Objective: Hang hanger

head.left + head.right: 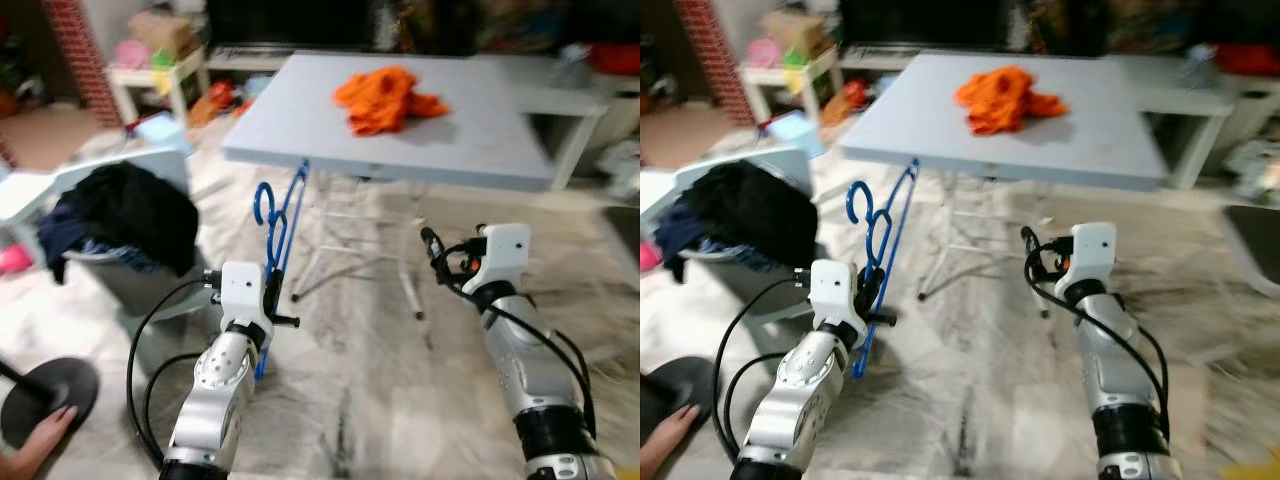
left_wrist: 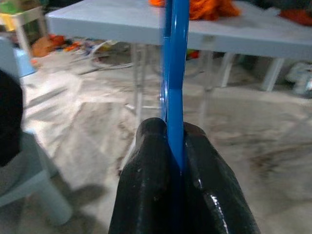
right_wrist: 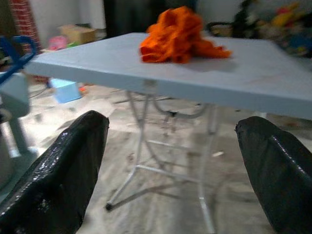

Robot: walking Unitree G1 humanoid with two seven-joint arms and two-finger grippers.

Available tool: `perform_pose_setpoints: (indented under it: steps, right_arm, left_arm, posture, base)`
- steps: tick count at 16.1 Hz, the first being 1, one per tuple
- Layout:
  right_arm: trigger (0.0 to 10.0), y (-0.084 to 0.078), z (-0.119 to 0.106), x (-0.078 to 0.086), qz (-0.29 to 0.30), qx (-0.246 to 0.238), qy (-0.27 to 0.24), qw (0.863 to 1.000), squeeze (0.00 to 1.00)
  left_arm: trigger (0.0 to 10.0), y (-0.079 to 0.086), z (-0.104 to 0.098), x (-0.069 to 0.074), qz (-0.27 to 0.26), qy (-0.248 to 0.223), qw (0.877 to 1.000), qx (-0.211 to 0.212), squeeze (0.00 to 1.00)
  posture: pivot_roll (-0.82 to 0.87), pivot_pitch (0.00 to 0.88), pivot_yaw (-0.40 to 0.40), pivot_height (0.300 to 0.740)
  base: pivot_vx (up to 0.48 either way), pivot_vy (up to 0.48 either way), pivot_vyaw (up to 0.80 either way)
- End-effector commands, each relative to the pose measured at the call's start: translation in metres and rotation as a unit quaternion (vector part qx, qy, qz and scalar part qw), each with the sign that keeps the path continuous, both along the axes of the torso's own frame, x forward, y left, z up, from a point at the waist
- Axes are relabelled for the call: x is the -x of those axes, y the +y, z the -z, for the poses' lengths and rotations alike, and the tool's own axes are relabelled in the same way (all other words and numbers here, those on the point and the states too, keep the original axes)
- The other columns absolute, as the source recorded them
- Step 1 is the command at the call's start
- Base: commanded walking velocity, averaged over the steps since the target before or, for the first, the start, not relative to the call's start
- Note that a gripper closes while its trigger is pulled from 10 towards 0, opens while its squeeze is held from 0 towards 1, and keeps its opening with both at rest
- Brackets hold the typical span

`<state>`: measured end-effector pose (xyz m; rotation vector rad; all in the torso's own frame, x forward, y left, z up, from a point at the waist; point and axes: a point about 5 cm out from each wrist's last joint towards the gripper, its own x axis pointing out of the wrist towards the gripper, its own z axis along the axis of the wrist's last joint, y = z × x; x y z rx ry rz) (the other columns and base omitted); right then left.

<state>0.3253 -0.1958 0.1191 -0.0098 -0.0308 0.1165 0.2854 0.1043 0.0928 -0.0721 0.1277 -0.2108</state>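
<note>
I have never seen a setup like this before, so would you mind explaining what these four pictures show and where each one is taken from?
This is a humanoid robot with two silver arms. The two wide pictures come from cameras in its head, looking down over both arms. The other two come from cameras on its wrists, looking along each gripper's black fingers.

The left gripper is shut on a blue hanger, which stands upright in front of a grey folding table. The right gripper is open and holds nothing. On the table lies an orange cloth. To the robot's left stands a basket of dark clothes.
</note>
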Motion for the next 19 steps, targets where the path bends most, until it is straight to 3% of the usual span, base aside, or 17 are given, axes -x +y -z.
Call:
perform_pose_setpoints:
  steps: [1, 4, 6, 7, 8, 9, 11, 12, 14, 16, 19]
  right_arm:
    - [10.0, 0.004, -0.005, -0.004, -0.010, 0.002, -0.007, 1.000, 1.00]
    - [10.0, 0.004, -0.006, -0.005, -0.015, 0.007, -0.006, 1.000, 1.00]
    - [10.0, 0.006, -0.006, -0.006, -0.031, 0.015, -0.001, 0.999, 1.00]
    - [10.0, 0.009, -0.008, -0.009, -0.075, 0.038, 0.005, 0.996, 0.55]
    - [10.0, 0.007, -0.013, -0.010, -0.102, 0.071, -0.005, 0.992, 0.00]
    - [10.0, 0.000, -0.017, -0.012, -0.143, 0.116, 0.002, 0.983, 0.00]
    - [10.0, -0.012, -0.022, -0.012, -0.188, 0.170, 0.015, 0.967, 0.00]
    - [10.0, -0.024, -0.027, -0.011, -0.227, 0.224, 0.027, 0.947, 0.00]
    - [10.0, -0.030, -0.030, -0.007, -0.283, 0.286, 0.048, 0.914, 0.00]
    - [10.0, -0.033, -0.023, 0.003, -0.375, 0.371, 0.094, 0.844, 0.00]
    - [10.0, -0.030, -0.011, 0.015, -0.454, 0.405, 0.142, 0.781, 0.00]
  left_arm:
    - [10.0, 0.002, 0.005, 0.000, 0.011, 0.015, 1.000, -0.005, 0.00]
    - [10.0, 0.005, 0.013, 0.001, 0.052, 0.044, 0.997, -0.020, 0.00]
    - [10.0, 0.007, 0.024, 0.002, 0.113, 0.078, 0.989, -0.057, 0.00]
    - [10.0, 0.010, 0.034, 0.005, 0.183, 0.120, 0.972, -0.090, 0.00]
    - [10.0, 0.012, 0.038, 0.008, 0.221, 0.134, 0.960, -0.106, 0.00]
    - [10.0, 0.016, 0.042, 0.011, 0.268, 0.147, 0.943, -0.136, 0.00]
    - [10.0, 0.019, 0.044, 0.012, 0.311, 0.154, 0.924, -0.160, 0.00]
    - [10.0, 0.020, 0.043, 0.011, 0.332, 0.149, 0.914, -0.177, 0.00]
    - [10.0, 0.019, 0.042, 0.010, 0.360, 0.141, 0.903, -0.185, 0.00]
    - [10.0, 0.011, 0.035, 0.008, 0.398, 0.103, 0.888, -0.206, 0.00]
    - [10.0, 0.001, 0.029, 0.008, 0.448, 0.074, 0.862, -0.224, 0.00]
  posture:
    - [-0.06, 0.000, -0.020, 0.740]
    - [-0.06, 0.000, -0.020, 0.740]
    - [-0.06, 0.000, -0.020, 0.740]
    - [-0.07, 0.000, -0.018, 0.740]
    - [-0.07, 0.000, -0.010, 0.740]
    - [-0.07, 0.000, -0.004, 0.740]
    - [-0.08, 0.000, 0.003, 0.740]
    - [-0.09, 0.000, 0.004, 0.740]
    - [-0.10, 0.000, 0.008, 0.740]
    - [-0.10, 0.000, 0.011, 0.740]
    - [-0.10, 0.000, 0.009, 0.740]
  base:
    - [0.000, 0.000, 0.00]
    - [0.000, 0.000, 0.00]
    - [0.000, 0.000, 0.00]
    - [0.000, 0.000, 0.00]
    - [0.000, 0.000, 0.00]
    - [0.000, 0.000, 0.00]
    - [0.000, 0.000, 0.00]
    - [0.000, 0.000, 0.00]
    - [0.000, 0.000, 0.00]
    - [0.000, 0.000, 0.00]
    - [0.000, 0.000, 0.00]
